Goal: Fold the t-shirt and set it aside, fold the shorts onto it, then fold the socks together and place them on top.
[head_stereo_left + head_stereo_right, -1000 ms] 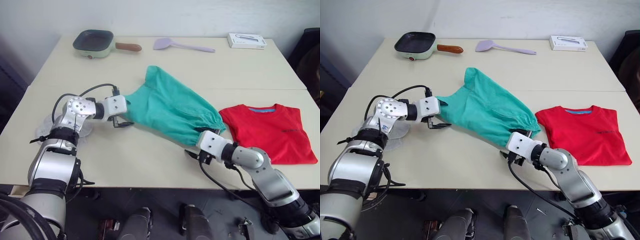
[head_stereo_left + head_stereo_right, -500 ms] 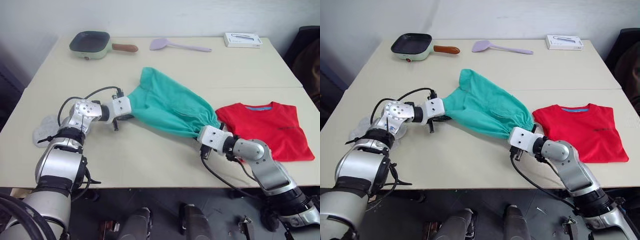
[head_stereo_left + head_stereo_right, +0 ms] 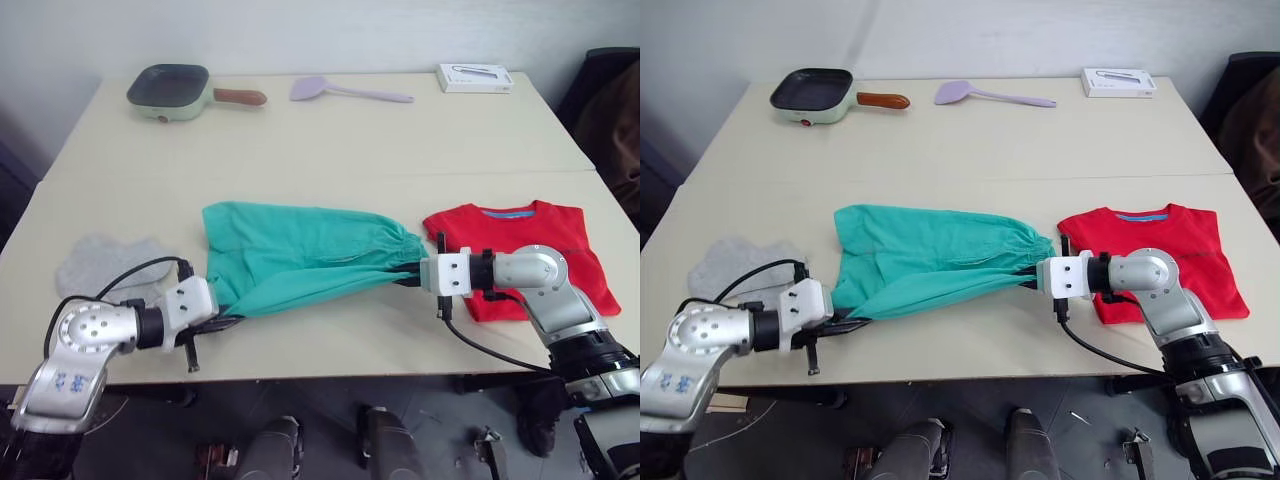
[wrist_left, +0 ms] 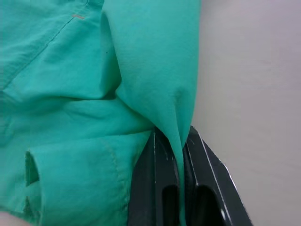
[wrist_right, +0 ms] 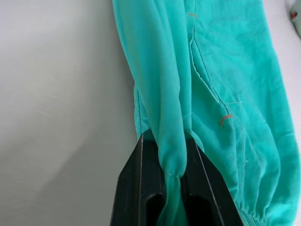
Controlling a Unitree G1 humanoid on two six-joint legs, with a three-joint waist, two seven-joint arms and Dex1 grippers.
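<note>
so the shorts [image 3: 300,252] are stretched out sideways across the front half of the counter [image 3: 330,140], pulled between both arms. the left gripper [image 3: 222,322] is down near the front edge, pinching the lower corner of the teal fabric, and in the left wrist view you can see a fold of cloth squeezed right between its two black fingers [image 4: 155,188]. the right gripper [image 3: 408,280] has the gathered waistband end clamped the same way, the fabric bunched up between its fingers [image 5: 136,188], just beside the t-shirt [image 3: 520,245]. the t-shirt is lying folded and flat on the right side of the counter, blue neck label facing the far side, with the right arm lying across its front edge. the socks [image 3: 105,265] are a pale grey heap on the left side of the counter, near the left arm but apart from the shorts. along the back edge there's a little green pan [image 3: 170,90] with a brown handle, a lilac spatula [image 3: 345,92] and a white box [image 3: 473,77], all well apart from the clothes.
</note>
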